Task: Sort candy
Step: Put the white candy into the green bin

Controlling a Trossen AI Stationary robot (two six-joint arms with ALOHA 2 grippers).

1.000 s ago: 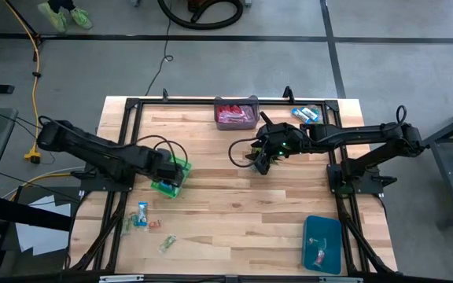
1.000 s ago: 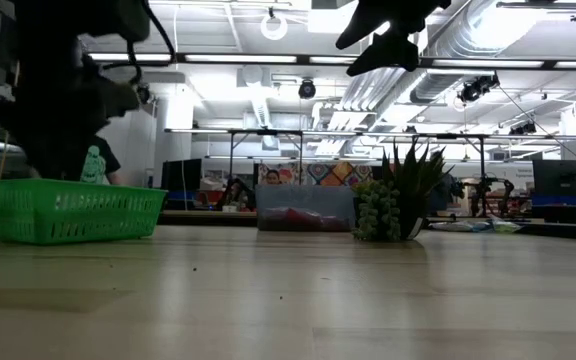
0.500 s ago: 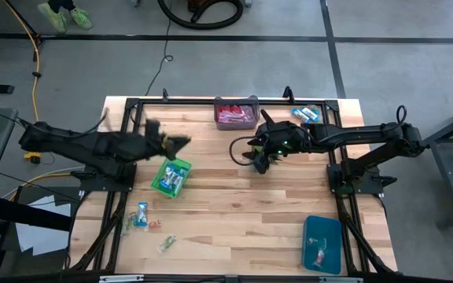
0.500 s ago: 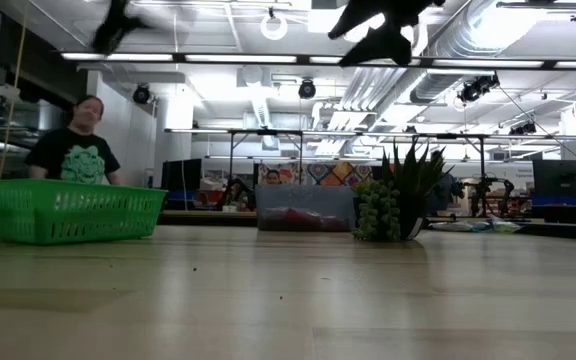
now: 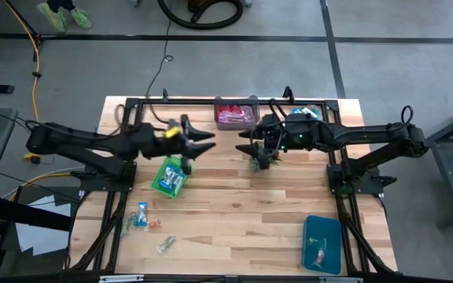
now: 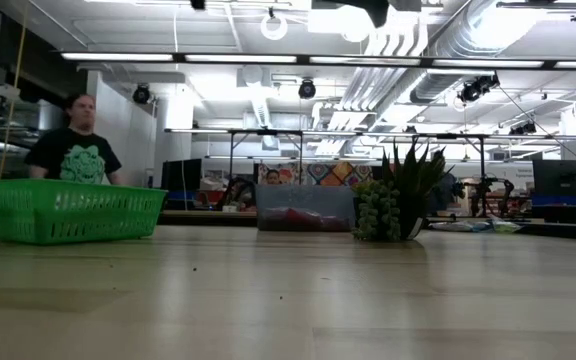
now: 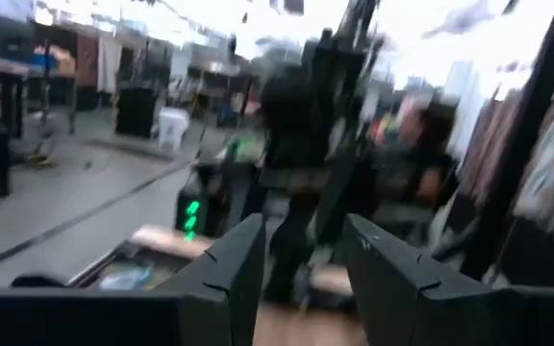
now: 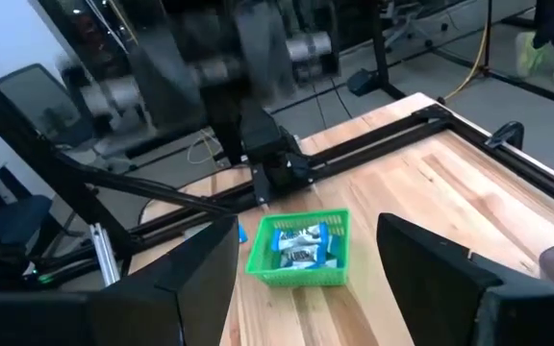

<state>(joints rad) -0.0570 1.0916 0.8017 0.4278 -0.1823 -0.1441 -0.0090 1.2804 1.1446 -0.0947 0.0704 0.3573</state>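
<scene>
Both arms hang high over the middle of the table, fingers facing each other. My left gripper (image 5: 209, 142) (image 7: 304, 252) is open and empty, to the right of and above the green basket (image 5: 170, 176) (image 8: 298, 250), which holds blue-and-white candy (image 8: 296, 242). My right gripper (image 5: 245, 144) (image 8: 306, 227) is open and empty, above the spiky plant (image 5: 263, 162) (image 6: 396, 200). A clear bin (image 5: 236, 115) (image 6: 305, 210) at the far edge holds pink candy. Loose candy (image 5: 141, 216) lies near the table's left front.
A blue bin (image 5: 322, 244) with a sweet or two sits at the near right corner. More blue-wrapped candy (image 5: 305, 114) lies at the far right. Black frame rails run along the table's edges. A person stands beyond the table behind the green basket (image 6: 68, 210).
My left gripper has come up out of the green basket, swung level and moved toward the table's right, stopping close to the right gripper. My right gripper has risen out of the low view and shifted slightly toward the far edge. The basket has stayed in place.
</scene>
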